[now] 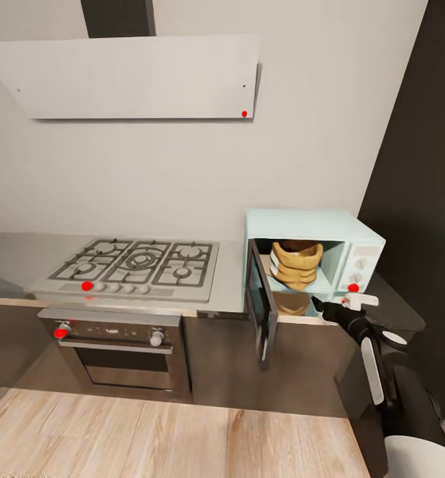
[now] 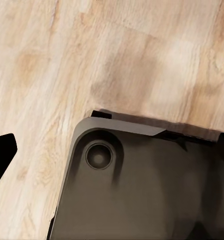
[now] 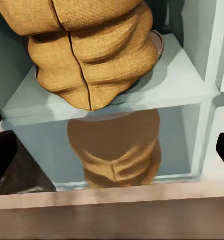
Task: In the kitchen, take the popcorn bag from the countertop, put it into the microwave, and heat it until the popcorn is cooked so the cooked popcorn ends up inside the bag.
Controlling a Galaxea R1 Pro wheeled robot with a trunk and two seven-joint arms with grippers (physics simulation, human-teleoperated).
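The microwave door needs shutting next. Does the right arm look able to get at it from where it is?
Probably yes: the right gripper hangs just outside the microwave, beside the open door, with nothing between them.

1. My right arm (image 1: pixel 382 372) reaches forward and up from the lower right of the head view, black with white panels.
2. My right gripper (image 1: pixel 339 305) points ahead, its two fingers spread apart and holding nothing.
3. In the right wrist view, my dark fingertips (image 3: pixel 4 160) sit at opposite edges, wide apart.
4. In the left wrist view, two dark fingertips (image 2: pixel 0 152) of my left gripper show at opposite edges.
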